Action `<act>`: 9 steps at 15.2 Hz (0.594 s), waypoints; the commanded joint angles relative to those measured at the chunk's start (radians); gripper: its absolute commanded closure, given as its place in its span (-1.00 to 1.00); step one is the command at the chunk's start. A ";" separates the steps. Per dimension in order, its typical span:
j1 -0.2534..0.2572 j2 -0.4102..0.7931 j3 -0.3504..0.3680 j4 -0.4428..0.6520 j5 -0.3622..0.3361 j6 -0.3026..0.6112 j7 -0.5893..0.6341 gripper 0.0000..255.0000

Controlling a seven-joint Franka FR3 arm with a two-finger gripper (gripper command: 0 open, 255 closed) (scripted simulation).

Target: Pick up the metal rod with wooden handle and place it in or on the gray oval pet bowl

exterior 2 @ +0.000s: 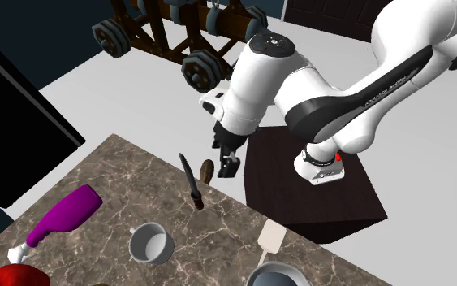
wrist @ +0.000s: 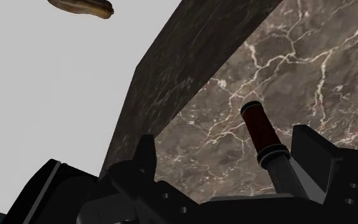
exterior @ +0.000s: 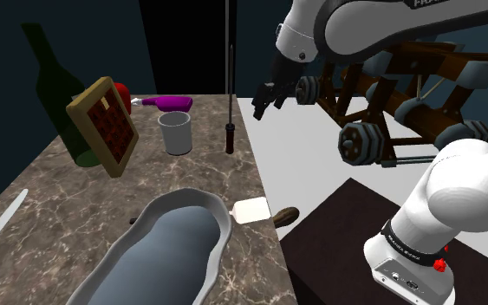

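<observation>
While the sharpening steel (exterior 2: 191, 180) is standing upright on the marble tabletop (exterior: 51, 217), its dark wooden handle is resting on the stone and its grey rod is pointing upward. It is standing close to the edge that is facing the dark box stand (exterior: 337, 230). The black jaws are hanging released, spread apart and gripping nothing, just off that edge and level with the steel's upper part. In both outside views a gap is showing between them and the rod. In the wrist view the rod is rising between them, nearer one jaw than the other.

A white mug (exterior: 176, 132) is sitting just beside the steel toward the shoulder view's left. A purple bottle (exterior: 168, 102) is lying on its side behind the mug. The gray oval pet bowl (exterior: 225, 225) is lying well apart from the steel, nearer the shoulder camera, with nothing showing inside it. A spatula (exterior: 252, 209) is lying just beside the bowl's rim, its cream blade on the stone and its handle running toward the bowl.

At the shoulder view's left a dark green wine bottle (exterior: 60, 95) is standing, and a wood-framed panel with a red grid (exterior: 103, 126) is tilting in front of it. A wooden wheeled cart (exterior: 406, 95) is standing on the grey floor beyond the white arm (exterior 2: 299, 89).
</observation>
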 commanded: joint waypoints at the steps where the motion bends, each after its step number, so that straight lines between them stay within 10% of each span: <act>1: 0.002 0.054 0.039 0.010 0.004 0.089 0.040 -1.00; 9: -0.018 0.193 0.130 0.037 -0.027 0.285 0.135 -1.00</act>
